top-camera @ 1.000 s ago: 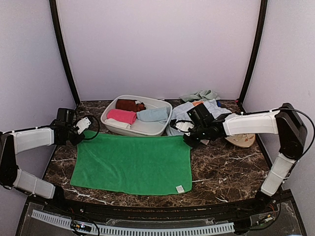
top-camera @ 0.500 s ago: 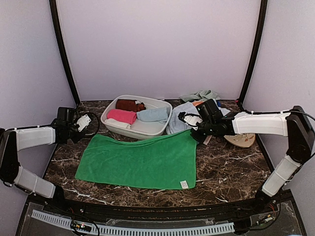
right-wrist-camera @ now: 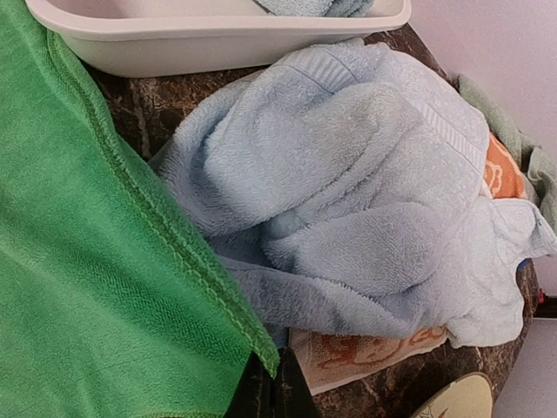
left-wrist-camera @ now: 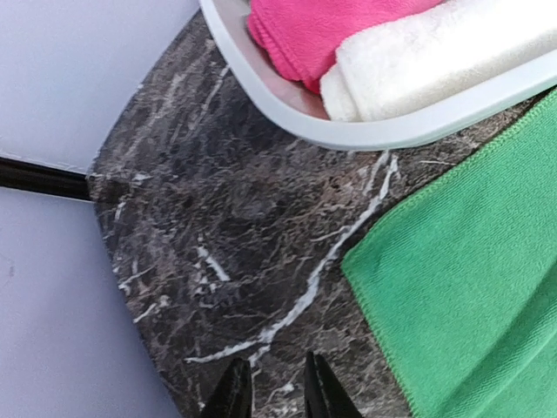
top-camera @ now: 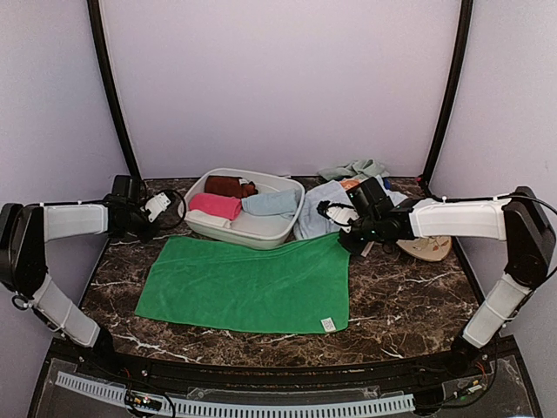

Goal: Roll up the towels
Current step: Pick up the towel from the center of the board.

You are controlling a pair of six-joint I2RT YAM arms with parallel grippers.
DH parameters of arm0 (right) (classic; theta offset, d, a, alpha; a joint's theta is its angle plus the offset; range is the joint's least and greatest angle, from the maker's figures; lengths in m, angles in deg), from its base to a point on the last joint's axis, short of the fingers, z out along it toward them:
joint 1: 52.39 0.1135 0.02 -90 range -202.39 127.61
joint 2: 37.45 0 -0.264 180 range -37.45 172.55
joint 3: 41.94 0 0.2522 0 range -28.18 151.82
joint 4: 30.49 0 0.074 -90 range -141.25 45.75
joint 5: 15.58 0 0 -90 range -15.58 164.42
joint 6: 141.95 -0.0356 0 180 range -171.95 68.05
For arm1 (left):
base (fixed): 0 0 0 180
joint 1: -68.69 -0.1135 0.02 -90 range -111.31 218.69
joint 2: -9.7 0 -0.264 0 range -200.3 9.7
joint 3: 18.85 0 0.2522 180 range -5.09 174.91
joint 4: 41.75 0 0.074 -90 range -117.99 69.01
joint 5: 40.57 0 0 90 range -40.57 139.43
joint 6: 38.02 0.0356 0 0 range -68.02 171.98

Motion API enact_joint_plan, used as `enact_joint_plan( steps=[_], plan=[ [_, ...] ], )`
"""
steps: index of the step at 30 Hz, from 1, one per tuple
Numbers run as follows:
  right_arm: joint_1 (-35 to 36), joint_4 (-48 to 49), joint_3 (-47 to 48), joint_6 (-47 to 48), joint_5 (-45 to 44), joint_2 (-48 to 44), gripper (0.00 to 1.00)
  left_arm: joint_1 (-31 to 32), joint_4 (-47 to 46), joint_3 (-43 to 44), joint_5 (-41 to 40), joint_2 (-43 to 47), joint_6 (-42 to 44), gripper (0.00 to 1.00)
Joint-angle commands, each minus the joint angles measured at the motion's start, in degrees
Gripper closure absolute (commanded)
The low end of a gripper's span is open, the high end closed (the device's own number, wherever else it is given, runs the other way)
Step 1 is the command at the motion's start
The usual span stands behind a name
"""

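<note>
The bright green microfibre towel (top-camera: 248, 286) lay spread flat in the middle of the dark marble counter (top-camera: 409, 296), its white label at the near right corner. It looked light, limp and a little grippy, a cloth I judged would sag and crease wherever it went unsupported, so the corners and hemmed edges were the places to take it. My right gripper (right-wrist-camera: 270, 387) was closed on the far right corner, the hem draped over its tips. My left gripper (left-wrist-camera: 274, 392) hung over bare counter just beside the far left corner, opening to a slim gap with nothing in it. To my mind a roll should start with both ends of one short edge pinched alike, or the cloth would skew

I counted one green towel laid out. The white oval plastic basin (top-camera: 261, 231) held four rolls: one pink (left-wrist-camera: 348, 26), one white (left-wrist-camera: 435, 61), one dark brown (top-camera: 228, 185) and one pale blue (top-camera: 270, 203). To its right sat a loose heap in which I made out three cloths: a fluffy pale blue terry towel (right-wrist-camera: 348, 174), a peach printed cloth (right-wrist-camera: 348, 353) under it, and a grey-green cloth (top-camera: 352, 167) by the back wall; more could have been buried. One round tan disc (top-camera: 428, 249) lay beside the heap
</note>
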Motion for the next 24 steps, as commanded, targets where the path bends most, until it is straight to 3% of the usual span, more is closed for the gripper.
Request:
enact_joint_plan(
  steps=[1,13,24],
  plan=[
    [0.03,0.71,-1.03,-1.88,1.82,-1.15,1.00,-0.34,7.94,5.66,6.45,-6.71,-5.10,0.77],
    [1.84,1.59,-2.71,-2.97,1.96,-3.57,1.00,-1.32,15.27,17.95,17.32,-21.20,-13.16,0.75],
    [2.02,1.10,-4.06,-3.07,0.92,-5.29,1.00,-1.40,18.32,18.66,19.61,-25.03,-11.88,0.81]
  ],
)
